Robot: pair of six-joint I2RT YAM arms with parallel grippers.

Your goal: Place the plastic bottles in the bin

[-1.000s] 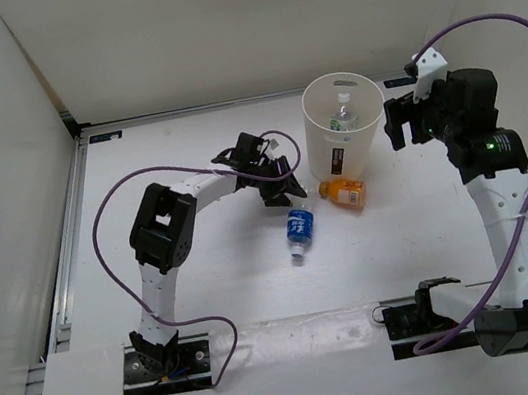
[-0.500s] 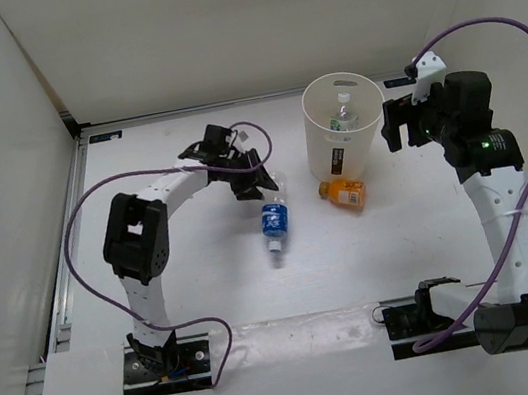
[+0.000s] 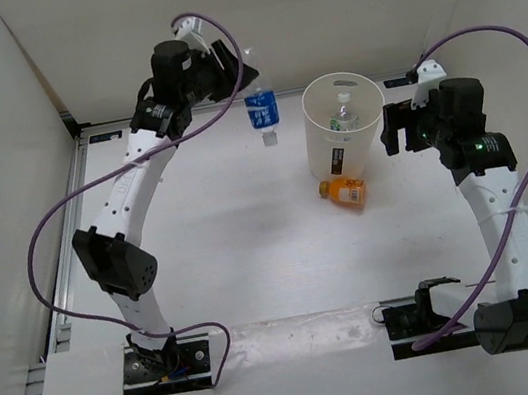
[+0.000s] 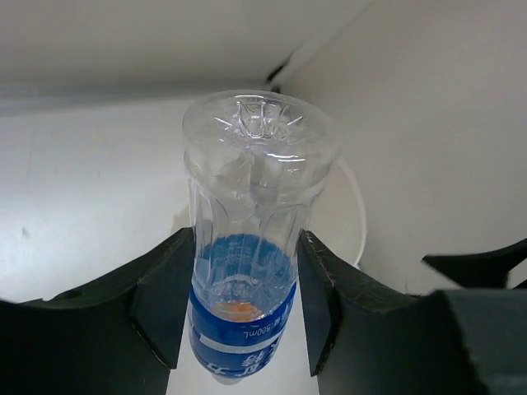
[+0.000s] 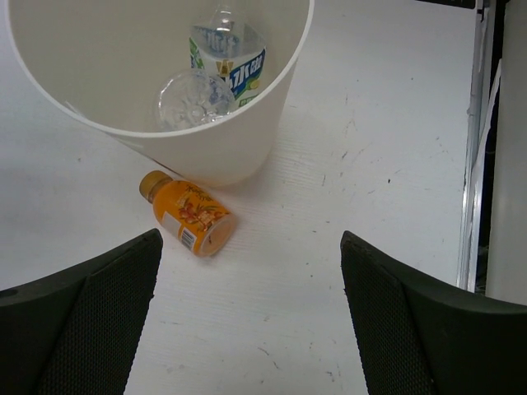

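Note:
My left gripper (image 3: 245,71) is raised high at the back, shut on a clear plastic bottle with a blue label (image 3: 260,109) that hangs cap down, left of the bin (image 3: 342,149). The left wrist view shows that bottle (image 4: 247,247) clamped between both fingers, with the bin's rim (image 4: 359,222) behind it. The white bin (image 5: 206,156) holds a clear bottle with a green-and-blue label (image 5: 226,53). An orange bottle (image 3: 343,192) lies on its side at the bin's foot (image 5: 188,216). My right gripper (image 3: 397,130) is open and empty beside the bin's right side (image 5: 251,247).
White walls close in the table at the left, back and right. A metal rail (image 3: 70,250) runs along the left edge, and another (image 5: 473,164) along the right. Purple cables loop off both arms.
The left arm has lifted the blue-labelled bottle off the table and swung it up and back, to the left of the bin. The right arm has barely moved.

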